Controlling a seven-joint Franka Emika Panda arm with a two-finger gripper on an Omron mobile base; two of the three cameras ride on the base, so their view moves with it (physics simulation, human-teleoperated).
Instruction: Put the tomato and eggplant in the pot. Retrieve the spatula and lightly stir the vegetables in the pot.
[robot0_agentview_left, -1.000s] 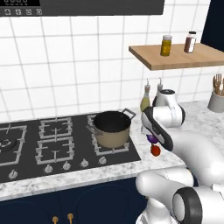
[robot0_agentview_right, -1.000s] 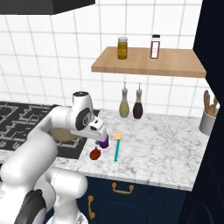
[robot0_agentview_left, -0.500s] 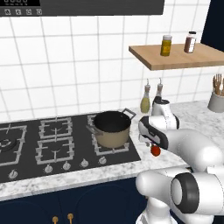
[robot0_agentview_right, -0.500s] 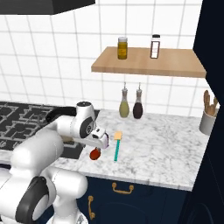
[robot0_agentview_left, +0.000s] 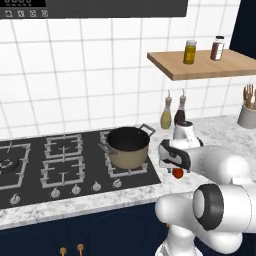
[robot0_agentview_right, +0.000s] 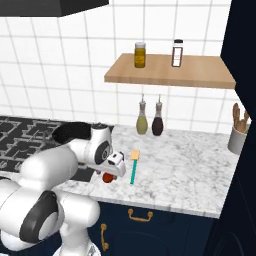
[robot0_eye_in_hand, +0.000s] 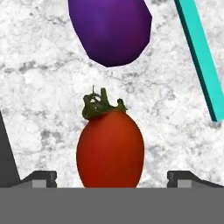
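The red tomato lies on the marble counter, right between my gripper's two dark fingertips, which stand wide apart and open. Just beyond it lies the purple eggplant. The spatula, with its teal-green handle, lies to the right. From the base, the gripper hangs low over the tomato, right of the tan pot on the hob. In the right base view the tomato peeks out under the hand, with the spatula beside it.
The black hob fills the counter's left. Two bottles stand at the wall, under a wooden shelf with two jars. A utensil holder stands far right. The counter's front edge is near the tomato.
The hand has come down and forward over the two vegetables. The eggplant, visible in the base views a second ago, is now hidden behind the hand. The jaws have stayed open.
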